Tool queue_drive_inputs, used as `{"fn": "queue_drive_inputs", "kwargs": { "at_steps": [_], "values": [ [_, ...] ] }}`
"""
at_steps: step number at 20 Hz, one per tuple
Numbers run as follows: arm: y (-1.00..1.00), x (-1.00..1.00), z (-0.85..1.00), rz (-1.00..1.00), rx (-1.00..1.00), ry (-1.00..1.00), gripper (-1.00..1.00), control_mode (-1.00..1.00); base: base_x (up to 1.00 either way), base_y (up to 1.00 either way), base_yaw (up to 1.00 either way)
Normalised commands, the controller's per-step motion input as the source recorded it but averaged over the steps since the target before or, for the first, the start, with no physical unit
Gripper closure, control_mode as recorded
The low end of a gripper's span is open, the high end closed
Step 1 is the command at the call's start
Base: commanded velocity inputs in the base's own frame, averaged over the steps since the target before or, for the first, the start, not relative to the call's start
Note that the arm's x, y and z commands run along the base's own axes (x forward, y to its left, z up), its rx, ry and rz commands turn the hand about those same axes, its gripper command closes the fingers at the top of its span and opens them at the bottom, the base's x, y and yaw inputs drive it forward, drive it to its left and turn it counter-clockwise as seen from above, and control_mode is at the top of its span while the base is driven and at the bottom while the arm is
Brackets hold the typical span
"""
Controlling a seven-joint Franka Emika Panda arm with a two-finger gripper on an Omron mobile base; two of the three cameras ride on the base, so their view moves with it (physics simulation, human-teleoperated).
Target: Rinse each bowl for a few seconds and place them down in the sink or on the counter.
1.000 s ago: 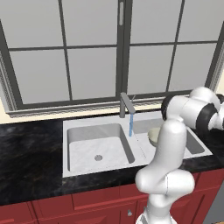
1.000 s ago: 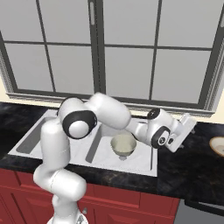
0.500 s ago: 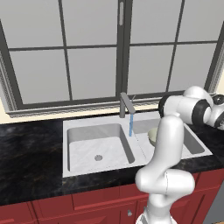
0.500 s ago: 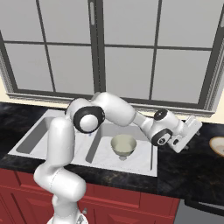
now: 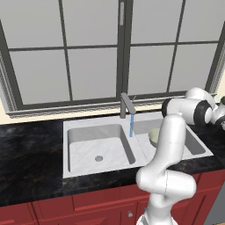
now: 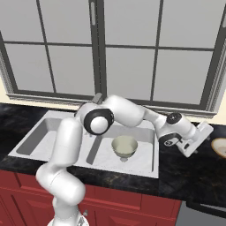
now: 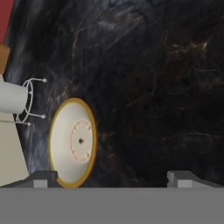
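Looking over the right base view, you have the arm stretched out past the right end of the sink [image 6: 53,132], with the gripper [image 6: 204,132] hanging above the black counter [image 6: 194,172] rather than over either basin. One pale bowl [image 6: 124,146] stands upright in the right basin, resting on the basin floor and well apart from the gripper; in the left base view that same bowl [image 5: 154,136] shows as a beige rim partly hidden behind the white forearm. A thin blue stream of water [image 5: 131,125] falls from the grey faucet [image 5: 127,105] toward the divider between the two basins, and it lands beside the bowl, not in it as far as you can tell. At the far right edge of the right base view a second round dish with a tan rim [image 6: 219,147] lies on the counter, just beyond the gripper. In the hand view that dish [image 7: 72,142] appears as a shallow pale round with a golden-tan rim, lying flat on the marbled stone at the lower left, near the left fingertip [image 7: 41,178]. The two grey fingertips stand wide apart with nothing between them, so the jaws are released and empty. A white cylinder in a thin wire frame [image 7: 15,98] sits at the left edge of the hand view, near the dish but not touching it.
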Motion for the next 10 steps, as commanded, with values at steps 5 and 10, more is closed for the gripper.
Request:
{"fn": "queue_drive_inputs", "kwargs": {
  "at_steps": [5, 10],
  "values": [
    [-0.21, 0.08, -0.33, 0.0, 0.0, -0.04, -1.0, -1.0, 0.0, 0.0, 0.0],
    [-0.13, 0.3, -0.22, 0.0, 0.0, -0.01, -1.0, -1.0, 0.0, 0.0, 0.0]
  ]
}}
